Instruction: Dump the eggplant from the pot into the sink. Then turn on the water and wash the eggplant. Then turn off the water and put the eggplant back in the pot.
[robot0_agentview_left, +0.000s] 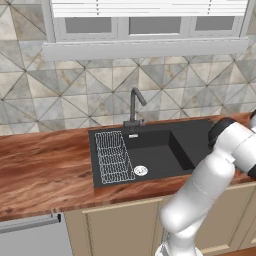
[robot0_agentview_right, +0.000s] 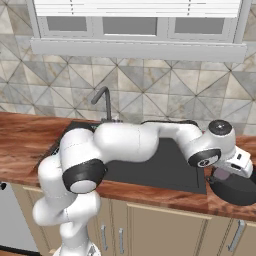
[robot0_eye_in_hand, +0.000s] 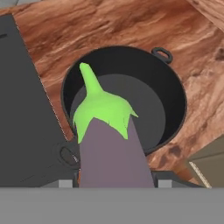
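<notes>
Hand view shows the hand (robot0_eye_in_hand: 116, 177) gripping the eggplant (robot0_eye_in_hand: 111, 144) above the black pot (robot0_eye_in_hand: 170, 100) on the wooden desk (robot0_eye_in_hand: 109, 26).

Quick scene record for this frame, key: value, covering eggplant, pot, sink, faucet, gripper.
eggplant: purple, green cap, between the finger tips, above the pot
pot: black, on the wooden counter beside the sink, nothing inside
sink: black basin, white drain, wire rack at its left
faucet: no stream visible
gripper: closed on the eggplant, over the pot

wooden counter (robot0_agentview_left: 45, 170), faucet (robot0_agentview_left: 135, 107), tiled wall (robot0_agentview_left: 75, 95)
</notes>
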